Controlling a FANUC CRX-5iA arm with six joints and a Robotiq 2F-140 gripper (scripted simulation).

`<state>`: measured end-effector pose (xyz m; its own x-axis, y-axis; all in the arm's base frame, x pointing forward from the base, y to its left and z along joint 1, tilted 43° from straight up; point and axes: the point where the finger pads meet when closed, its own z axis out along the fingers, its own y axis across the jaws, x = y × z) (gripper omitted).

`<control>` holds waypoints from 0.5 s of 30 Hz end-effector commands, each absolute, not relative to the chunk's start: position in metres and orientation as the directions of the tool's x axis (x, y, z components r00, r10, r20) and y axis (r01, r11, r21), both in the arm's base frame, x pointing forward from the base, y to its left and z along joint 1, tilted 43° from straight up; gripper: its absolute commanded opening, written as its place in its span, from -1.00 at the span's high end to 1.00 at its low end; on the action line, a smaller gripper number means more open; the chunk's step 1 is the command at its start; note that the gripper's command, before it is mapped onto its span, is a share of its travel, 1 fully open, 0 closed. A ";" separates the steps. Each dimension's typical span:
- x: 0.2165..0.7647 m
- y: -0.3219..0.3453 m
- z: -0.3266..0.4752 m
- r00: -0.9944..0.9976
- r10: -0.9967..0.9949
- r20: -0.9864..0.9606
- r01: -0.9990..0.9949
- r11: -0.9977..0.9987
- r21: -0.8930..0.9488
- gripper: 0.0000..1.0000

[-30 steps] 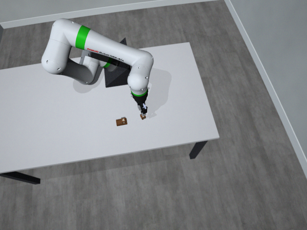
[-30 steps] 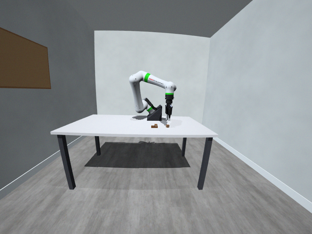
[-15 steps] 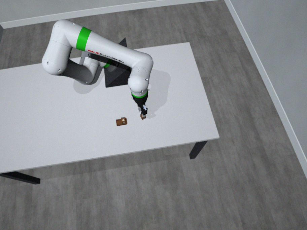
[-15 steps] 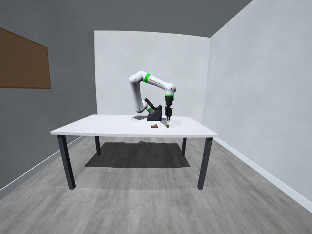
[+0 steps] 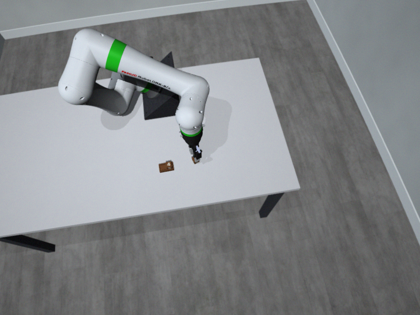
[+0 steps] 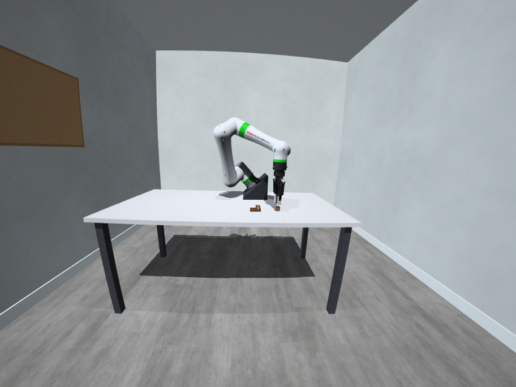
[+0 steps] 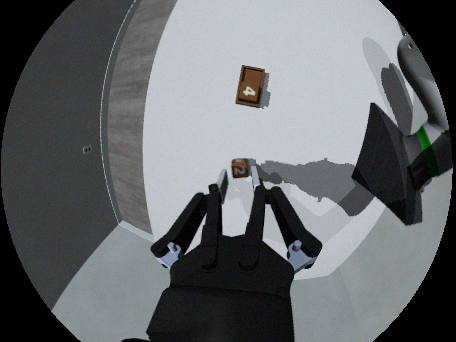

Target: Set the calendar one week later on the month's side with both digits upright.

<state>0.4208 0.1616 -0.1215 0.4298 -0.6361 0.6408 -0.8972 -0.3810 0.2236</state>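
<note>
Tray (image 5: 162, 168) on table (image 5: 67, 169) — cube (image 5: 195, 160) beside

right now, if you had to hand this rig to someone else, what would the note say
Claw: partly open, holding nothing, pointing straight down just over the loose cube.
Loose cube: on the table, outside the tray, off to one side of it. Its top face looks like a 2, but it is too small to be sure.
Tray: flat on the table, with one cube in one half, 4 facing up. The other half has no cube.
Done: one cube is out of the tray.
Left: turn both cubes to the new date, stand them side by side in the tray, let go. The month side can't be read from these views.
</note>
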 end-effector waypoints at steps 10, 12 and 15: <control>0.422 0.156 -0.128 0.430 -0.636 0.641 -0.897 -0.381 0.223 0.44; 0.422 0.156 -0.128 0.430 -0.636 0.641 -0.897 -0.381 0.223 0.44; 0.422 0.155 -0.129 0.430 -0.636 0.641 -0.897 -0.381 0.223 0.44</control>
<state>0.4218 0.1552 -0.1285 0.4297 -0.6361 0.6408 -0.8972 -0.3810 0.2235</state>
